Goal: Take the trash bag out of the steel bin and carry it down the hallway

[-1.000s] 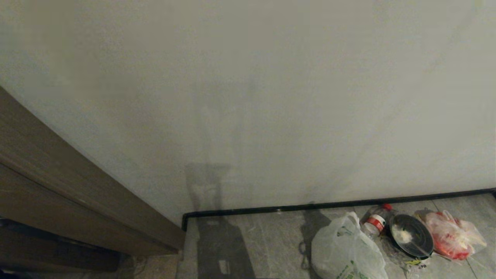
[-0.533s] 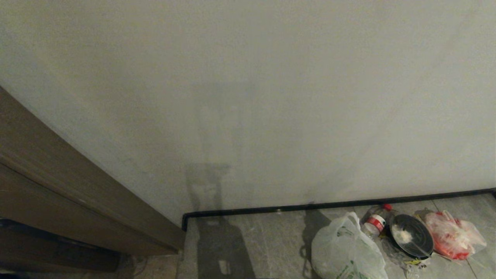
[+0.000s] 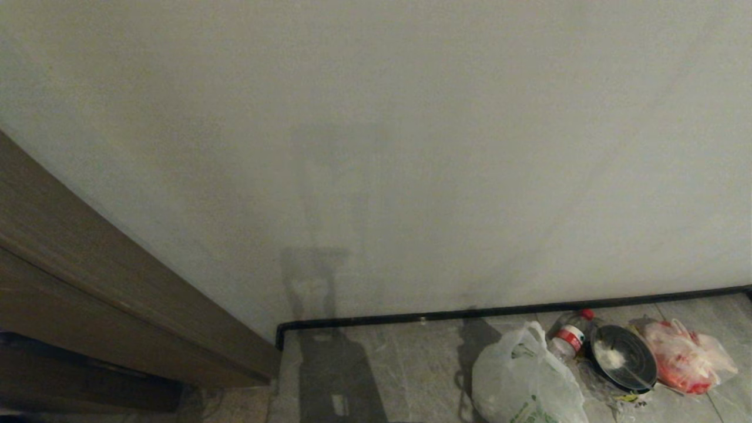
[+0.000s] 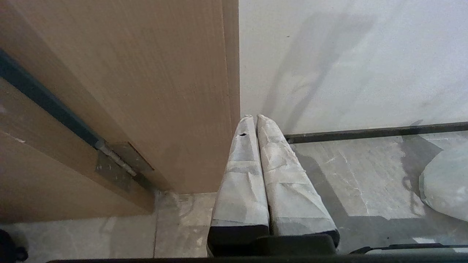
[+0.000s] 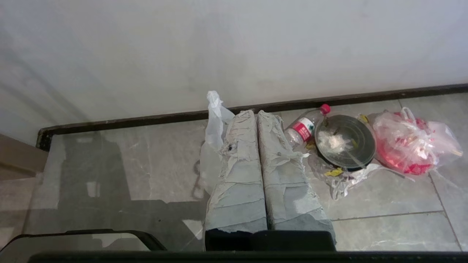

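The right hand (image 5: 255, 114) is hovering above the grey tiled floor (image 5: 153, 160) with its two taped fingers (image 5: 239, 175) pressed together, and it is holding nothing. The trash bag (image 3: 523, 382) is sitting on the floor just below and behind these fingers, so only its white handle loop is rising beside the fingertips in the right wrist view; whether the fingers are touching the plastic, I cannot tell. Just beyond the right hand, a plastic bottle (image 5: 305, 126) with a red cap is lying against a round black bowl (image 5: 345, 141), and a red-and-white plastic bag (image 5: 413, 144) is resting further to that side, near the black baseboard (image 5: 146, 120).

The left hand (image 4: 255, 117) is also staying closed and empty, its fingers (image 4: 285, 182) together, pointing at the corner where the brown door frame (image 4: 146, 91) is meeting the off-white wall (image 4: 347, 65).
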Available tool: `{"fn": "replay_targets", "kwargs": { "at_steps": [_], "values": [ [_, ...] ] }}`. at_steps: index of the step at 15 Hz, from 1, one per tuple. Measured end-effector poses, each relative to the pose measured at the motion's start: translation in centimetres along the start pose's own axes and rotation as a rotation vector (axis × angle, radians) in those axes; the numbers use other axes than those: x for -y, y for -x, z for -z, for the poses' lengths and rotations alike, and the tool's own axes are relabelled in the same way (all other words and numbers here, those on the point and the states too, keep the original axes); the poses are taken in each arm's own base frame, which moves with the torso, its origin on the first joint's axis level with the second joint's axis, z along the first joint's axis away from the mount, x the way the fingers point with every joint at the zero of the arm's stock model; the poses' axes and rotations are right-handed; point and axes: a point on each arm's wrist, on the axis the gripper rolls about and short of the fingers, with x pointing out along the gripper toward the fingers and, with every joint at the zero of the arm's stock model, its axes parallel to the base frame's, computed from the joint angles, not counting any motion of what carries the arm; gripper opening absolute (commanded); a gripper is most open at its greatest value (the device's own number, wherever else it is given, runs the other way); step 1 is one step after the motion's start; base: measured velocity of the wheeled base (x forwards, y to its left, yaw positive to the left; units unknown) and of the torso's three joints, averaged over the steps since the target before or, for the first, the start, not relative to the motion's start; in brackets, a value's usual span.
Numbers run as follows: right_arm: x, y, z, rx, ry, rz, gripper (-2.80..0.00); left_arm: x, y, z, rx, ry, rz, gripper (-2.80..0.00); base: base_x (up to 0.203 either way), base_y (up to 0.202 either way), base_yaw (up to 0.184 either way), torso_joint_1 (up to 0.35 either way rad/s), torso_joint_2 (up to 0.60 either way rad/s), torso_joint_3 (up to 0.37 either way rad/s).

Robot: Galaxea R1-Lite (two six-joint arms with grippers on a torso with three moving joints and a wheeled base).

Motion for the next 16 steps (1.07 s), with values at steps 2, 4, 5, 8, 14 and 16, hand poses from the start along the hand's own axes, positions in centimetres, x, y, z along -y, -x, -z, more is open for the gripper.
{"fn": "replay_targets", "kwargs": {
  "at_steps": [2,4,5,8,14,16],
  "values": [
    [0.01,0.00,0.13,-0.012,-0.002,0.001,-2.80,0.00,0.00,0.00,0.000,0.000,0.000,-2.80,0.000,0.000,0.000,0.000,0.00,0.000],
    [0.01,0.03,0.14,-0.019,-0.001,0.001,-2.80,0.00,0.00,0.00,0.000,-0.001,0.001,-2.80,0.000,0.000,0.000,0.000,0.00,0.000],
    [0.01,0.03,0.14,-0.019,-0.001,0.001,-2.80,0.00,0.00,0.00,0.000,0.000,0.000,-2.80,0.000,0.000,0.000,0.000,0.00,0.000],
    [0.00,0.05,0.10,-0.017,-0.001,0.001,-2.80,0.00,0.00,0.00,0.000,0.000,0.000,-2.80,0.000,0.000,0.000,0.000,0.00,0.000],
    [0.00,0.05,0.10,-0.017,-0.001,0.001,-2.80,0.00,0.00,0.00,0.000,0.000,0.000,-2.80,0.000,0.000,0.000,0.000,0.00,0.000],
    [0.00,0.04,0.11,-0.018,0.000,0.001,-2.80,0.00,0.00,0.00,0.000,0.000,0.000,-2.80,0.000,0.000,0.000,0.000,0.00,0.000]
  ]
}}
